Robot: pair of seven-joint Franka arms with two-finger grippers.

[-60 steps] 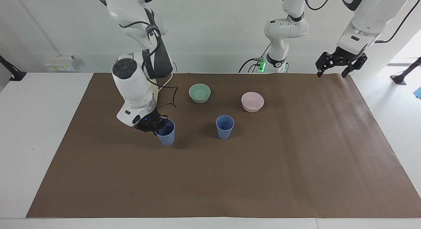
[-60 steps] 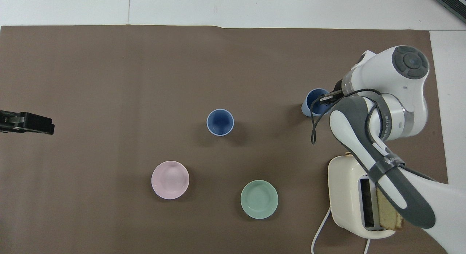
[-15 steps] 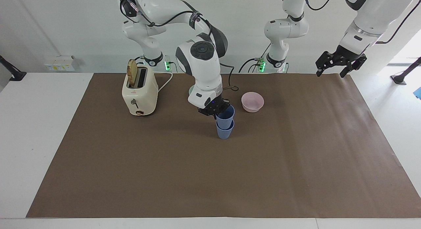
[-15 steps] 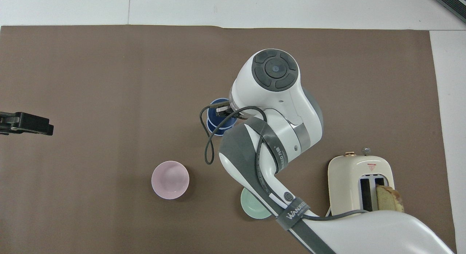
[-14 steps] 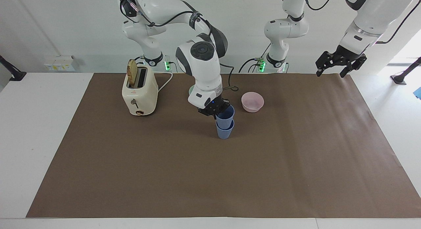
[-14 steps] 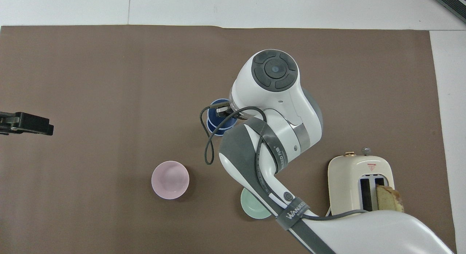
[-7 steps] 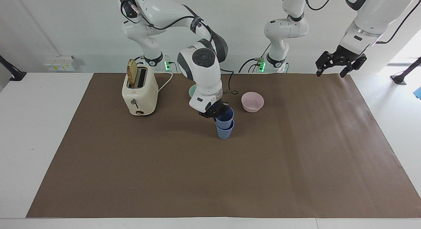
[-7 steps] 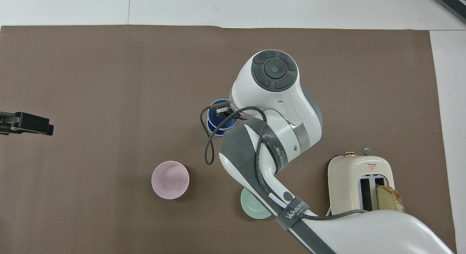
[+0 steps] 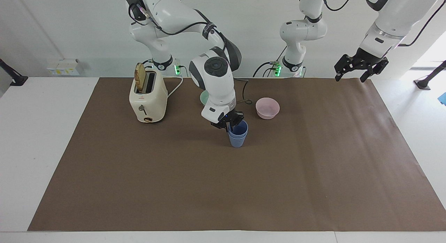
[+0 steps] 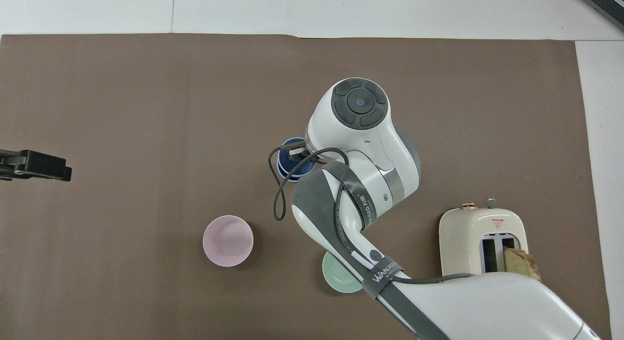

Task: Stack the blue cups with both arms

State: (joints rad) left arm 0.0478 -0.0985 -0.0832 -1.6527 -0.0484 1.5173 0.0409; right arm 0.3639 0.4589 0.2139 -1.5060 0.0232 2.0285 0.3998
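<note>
Blue cups (image 9: 238, 135) (image 10: 291, 165) are nested into one upright stack on the brown mat (image 9: 313, 173) (image 10: 146, 101), mid-bench; only a thin band of the upper cup's rim shows above the lower cup's rim. Right gripper (image 9: 230, 123) (image 10: 296, 152) is down at the stack's rim on the side toward the right arm's end of the bench, with one finger reaching inside the top cup; can't tell whether it's clamped on the rim or already let go. Pink bowl (image 9: 267, 107) (image 10: 227, 240) sits near the stack, a bit nearer to the robots and toward the left arm's end. Pale green bowl (image 9: 204, 96) (image 10: 337, 276) is nearer to the robots than the stack, mostly hidden by the right arm. Cream toaster (image 9: 147, 99) (image 10: 480, 232) with a slice of bread (image 9: 139, 77) (image 10: 521, 264) sticking out of one slot stands toward the right arm's end, well apart from the cups. Left gripper (image 9: 352, 76) (image 10: 34, 164) waits in the air over the mat's edge at the left arm's end, fingers spread apart, holding nothing.
</note>
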